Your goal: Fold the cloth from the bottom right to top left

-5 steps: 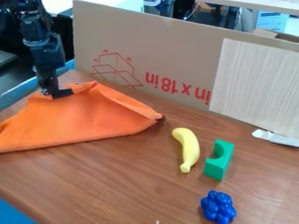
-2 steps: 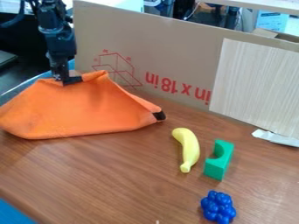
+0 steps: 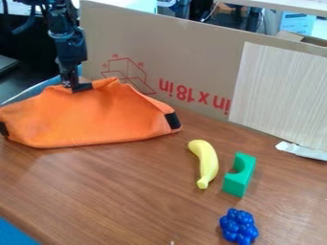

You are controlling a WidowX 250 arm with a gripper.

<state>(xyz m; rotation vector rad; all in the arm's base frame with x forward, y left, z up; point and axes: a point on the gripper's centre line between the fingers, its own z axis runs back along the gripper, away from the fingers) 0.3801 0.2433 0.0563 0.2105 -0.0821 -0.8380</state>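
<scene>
The black gripper [image 3: 77, 87] is at the upper left, its tips shut on the top edge of the orange cloth [image 3: 96, 119]. The cloth is raised there and slopes down to the table, doubled over, its lower fold running along the wood. Black patches show at its right corner, left of the banana, and at its far left end. What lies behind the raised part is hidden.
A yellow banana [image 3: 205, 163], a green block [image 3: 239, 174] and blue toy grapes [image 3: 239, 226] are on the wooden table [image 3: 127, 191] to the right. A cardboard panel [image 3: 191, 62] stands along the back.
The gripper has moved right with the cloth edge. The cloth's lower left part has drawn in and up, and black patches have come into view at its ends.
</scene>
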